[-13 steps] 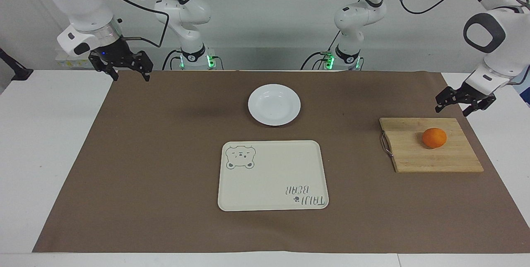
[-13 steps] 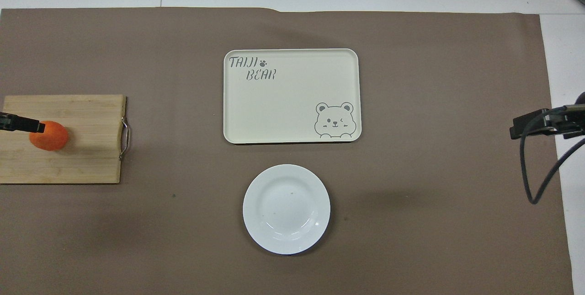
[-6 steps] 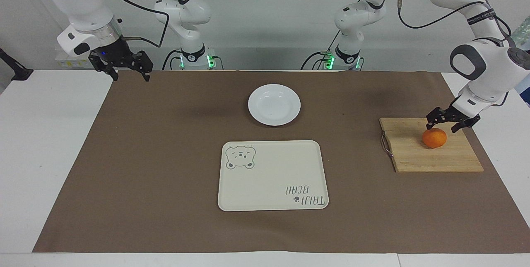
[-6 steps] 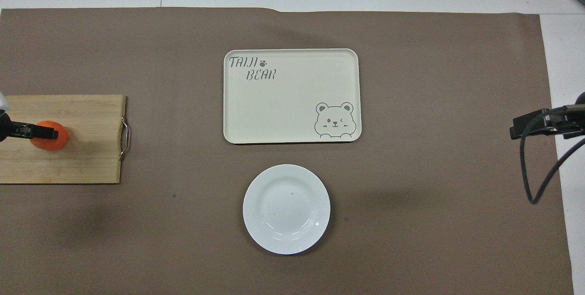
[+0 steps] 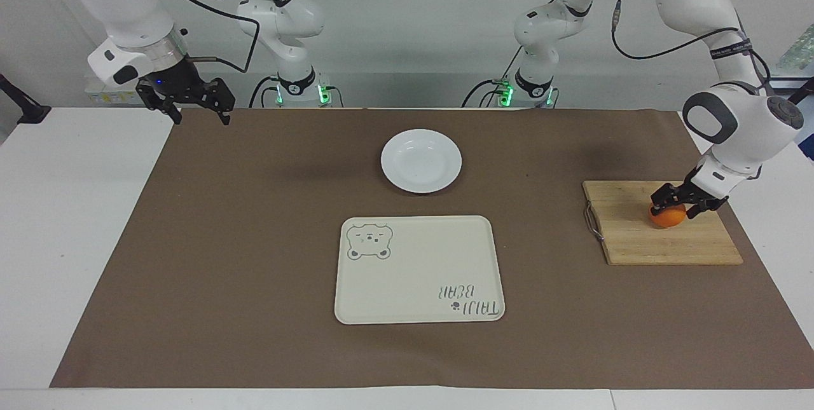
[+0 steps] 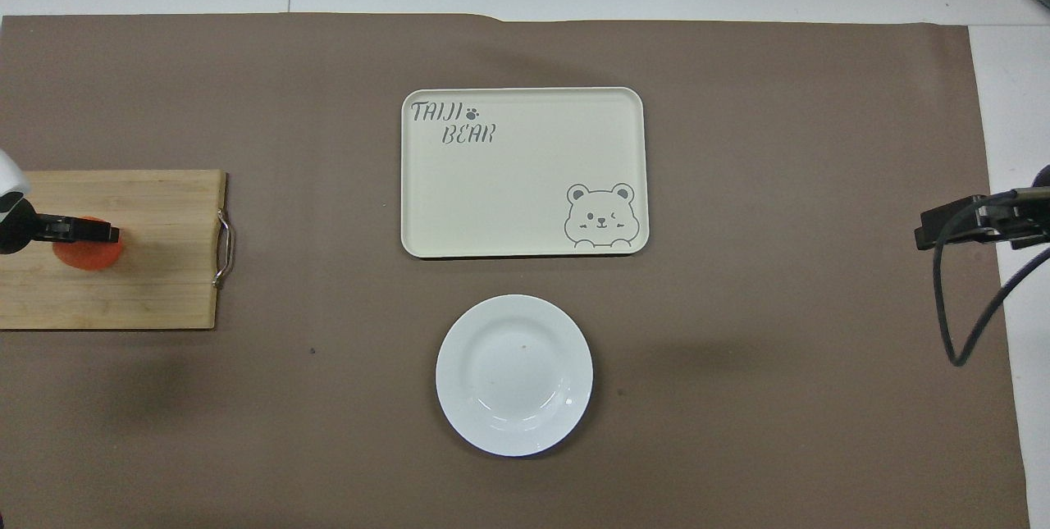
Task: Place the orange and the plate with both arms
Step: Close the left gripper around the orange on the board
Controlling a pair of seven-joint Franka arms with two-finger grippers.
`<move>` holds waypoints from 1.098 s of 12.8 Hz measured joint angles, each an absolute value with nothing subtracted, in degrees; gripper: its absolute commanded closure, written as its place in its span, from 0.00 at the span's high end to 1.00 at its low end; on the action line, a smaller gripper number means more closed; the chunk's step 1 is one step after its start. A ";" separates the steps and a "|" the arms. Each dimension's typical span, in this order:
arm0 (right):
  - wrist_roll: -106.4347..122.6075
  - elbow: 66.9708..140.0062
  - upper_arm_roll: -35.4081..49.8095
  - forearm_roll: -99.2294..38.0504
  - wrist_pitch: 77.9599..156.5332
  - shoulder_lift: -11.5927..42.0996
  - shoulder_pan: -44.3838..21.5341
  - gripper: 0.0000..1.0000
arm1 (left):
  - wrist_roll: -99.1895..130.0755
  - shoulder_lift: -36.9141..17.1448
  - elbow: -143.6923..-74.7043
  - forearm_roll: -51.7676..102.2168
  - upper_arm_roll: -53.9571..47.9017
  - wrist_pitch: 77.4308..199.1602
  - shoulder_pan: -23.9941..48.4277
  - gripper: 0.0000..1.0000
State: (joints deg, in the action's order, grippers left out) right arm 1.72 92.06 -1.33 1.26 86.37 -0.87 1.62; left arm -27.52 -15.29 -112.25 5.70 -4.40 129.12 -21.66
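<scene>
A white desk (image 5: 76, 238) under a pale wall, most of it covered by a brown mat (image 5: 254, 257), and here is the scene. At the left arm's end of the desk lies a wooden cutting board (image 5: 642, 245) with a metal handle (image 5: 592, 221) on the side that faces the middle. The orange (image 5: 668, 218) sits on that board, on the half nearer the desk's end edge. The left gripper (image 5: 678, 201) is right down on it, fingers spread and straddling the fruit; one finger (image 5: 659, 200) shows at the fruit's upper side toward the desk's middle, the other at the side toward the desk's end. Whether the pads are pressing the skin, I cannot tell. From overhead, the left gripper (image 6: 74, 230) covers the top of the orange (image 6: 86, 254), which rests on the board (image 6: 148, 283).

In the middle of the desk the plate (image 5: 421, 160) stands bare on the mat, nearer to the robots than the cream tray (image 5: 420, 270) with its bear print. The two are near each other but apart; overhead, the plate (image 6: 513, 374) and tray (image 6: 525, 172) show a strip of mat between them.

The right arm waits. The right gripper (image 5: 194, 108) hangs with fingers apart, holding nothing, high over the mat's edge at the right arm's end, about halfway along that edge. Overhead, only a part of it (image 6: 960, 221) shows, with its cable.
</scene>
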 measured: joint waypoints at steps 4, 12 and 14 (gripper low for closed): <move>1.72 92.06 -1.33 1.26 86.37 -0.87 1.62 1.00 | -27.43 -15.29 -112.38 5.72 -4.34 128.77 -21.71 1.00; 1.72 92.06 -1.33 1.26 86.37 -0.87 1.62 1.00 | -27.19 -15.20 -112.36 5.74 -4.42 128.38 -22.03 0.32; 1.72 92.06 -1.33 1.26 86.37 -0.87 1.62 1.00 | -27.19 -15.15 -112.42 5.74 -4.52 128.34 -22.03 0.00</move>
State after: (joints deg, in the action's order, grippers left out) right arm 1.72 92.06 -1.33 1.26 86.37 -0.87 1.62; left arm -27.19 -15.15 -112.42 5.74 -4.52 128.34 -22.03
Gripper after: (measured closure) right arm 0.000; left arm 0.189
